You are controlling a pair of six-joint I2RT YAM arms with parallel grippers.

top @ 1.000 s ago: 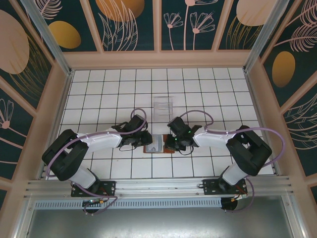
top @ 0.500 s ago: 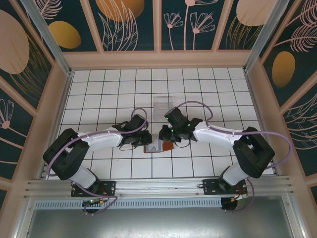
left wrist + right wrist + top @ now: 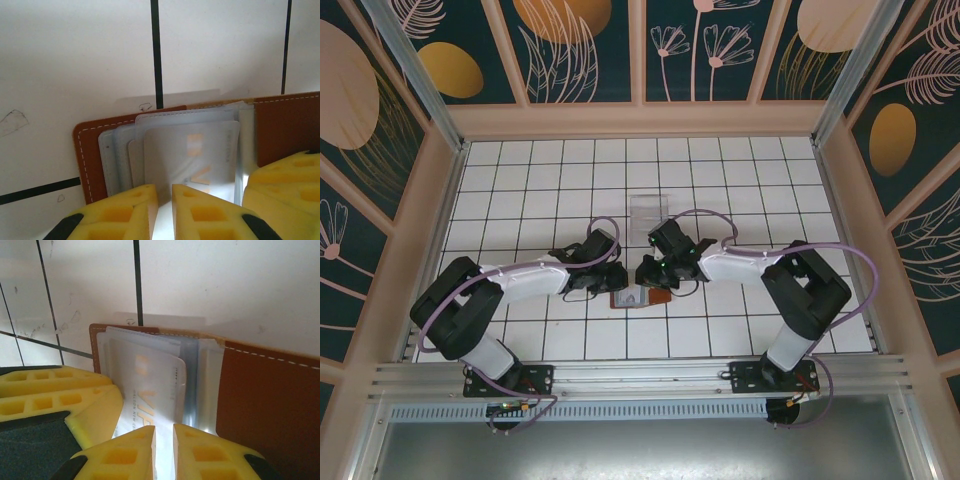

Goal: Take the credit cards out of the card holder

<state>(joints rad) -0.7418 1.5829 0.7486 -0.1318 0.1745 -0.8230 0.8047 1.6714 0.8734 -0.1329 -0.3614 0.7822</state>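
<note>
Right wrist: the credit card (image 3: 150, 385) in the card holder (image 3: 270, 405) reads "VIP"; left tool (image 3: 164, 200), right tool (image 3: 164, 450) both nearly together.

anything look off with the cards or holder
The cards sit staggered in the open holder, edges not lined up. The left gripper and right gripper crowd the same spot, close together.

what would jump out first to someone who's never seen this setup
The two arms meet mid-table over an open brown card holder, with a clear acrylic stand just beyond it. Up close, pale credit cards sit staggered in its grey-blue pockets, one with orange lettering. The yellow left pincer and right pincer are nearly closed at the cards' near edge.
</note>
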